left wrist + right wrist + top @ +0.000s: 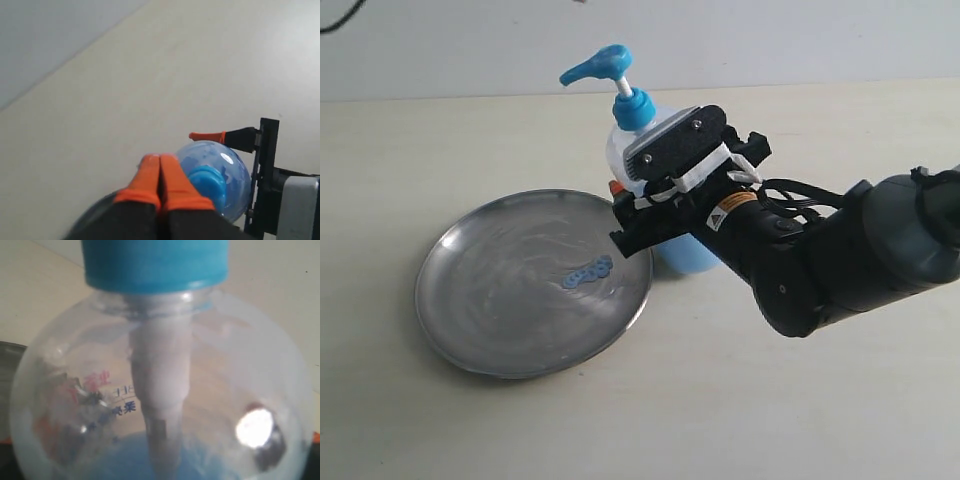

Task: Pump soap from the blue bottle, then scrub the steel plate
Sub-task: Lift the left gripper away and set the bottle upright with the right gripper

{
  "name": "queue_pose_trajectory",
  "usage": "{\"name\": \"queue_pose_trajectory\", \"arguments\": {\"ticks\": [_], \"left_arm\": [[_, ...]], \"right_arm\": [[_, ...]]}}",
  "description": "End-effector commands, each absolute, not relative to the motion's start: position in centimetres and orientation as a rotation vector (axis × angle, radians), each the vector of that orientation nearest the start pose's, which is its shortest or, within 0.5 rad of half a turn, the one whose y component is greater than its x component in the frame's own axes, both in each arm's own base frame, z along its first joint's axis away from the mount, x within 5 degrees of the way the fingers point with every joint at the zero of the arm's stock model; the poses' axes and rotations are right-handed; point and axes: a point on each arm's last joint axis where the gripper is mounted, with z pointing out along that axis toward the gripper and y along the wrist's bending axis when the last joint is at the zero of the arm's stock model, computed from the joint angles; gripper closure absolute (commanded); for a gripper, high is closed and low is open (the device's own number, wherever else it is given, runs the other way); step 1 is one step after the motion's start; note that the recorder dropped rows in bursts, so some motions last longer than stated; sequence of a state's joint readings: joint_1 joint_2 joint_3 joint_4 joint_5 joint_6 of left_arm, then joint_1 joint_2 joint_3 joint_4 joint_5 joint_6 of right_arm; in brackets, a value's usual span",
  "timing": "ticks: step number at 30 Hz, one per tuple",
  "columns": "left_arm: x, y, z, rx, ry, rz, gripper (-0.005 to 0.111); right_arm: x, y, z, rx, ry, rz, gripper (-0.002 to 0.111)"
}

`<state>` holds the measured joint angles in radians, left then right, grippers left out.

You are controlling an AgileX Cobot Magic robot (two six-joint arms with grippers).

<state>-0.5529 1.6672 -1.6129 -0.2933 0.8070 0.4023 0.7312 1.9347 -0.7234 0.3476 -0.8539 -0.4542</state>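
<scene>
**R fingers on bottle, blue ringed thing on plate**

Bottle (620,150) leans left mid-desk (770,400), with the pump head pointing left. The lower part holds pale blue liquid and the top part is clear.

R arm extends from the right. R fingers (675,145) are spread wide, one on each side of the bottle body below the collar, clasping it. In the R wrist view the orange tips hug both edges of the bottle.

Plate (480,300) lies flat just left of the bottle, its rim close to the bottle's base. Can't tell if they touch. Its surface is dull and streaked. A small blue ringed thing sits on the plate's right part, near the bottle.

L fingers (147,175) are pressed together w/ nothing between them, above the bottle, w/ the blue collar showing beside them. L arm isn't in the ext. view.
</scene>
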Motion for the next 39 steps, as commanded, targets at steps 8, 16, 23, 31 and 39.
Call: {"name": "queue_pose_trajectory", "arguments": {"ticks": [8,16,23,31,39], "left_arm": [[26.9,-19.6,43.4,1.082,1.808,-0.390,0.107],[24.0,-18.5,44.1,1.116,1.712,-0.450,0.107],[21.9,-17.0,44.1,1.079,1.683,-0.442,0.107],[20.2,-16.0,42.9,1.037,1.694,-0.464,0.107],[18.7,-14.7,39.8,0.990,1.733,-0.452,0.107]], "right_arm": [[28.0,21.4,14.5,-0.559,1.664,0.124,0.108],[28.1,20.2,14.5,-0.438,1.664,0.169,0.108],[28.2,19.9,14.4,-0.383,1.682,0.180,0.108],[28.4,19.3,14.4,-0.280,1.700,0.165,0.108],[28.3,19.0,14.3,-0.224,1.705,0.185,0.108]]}}
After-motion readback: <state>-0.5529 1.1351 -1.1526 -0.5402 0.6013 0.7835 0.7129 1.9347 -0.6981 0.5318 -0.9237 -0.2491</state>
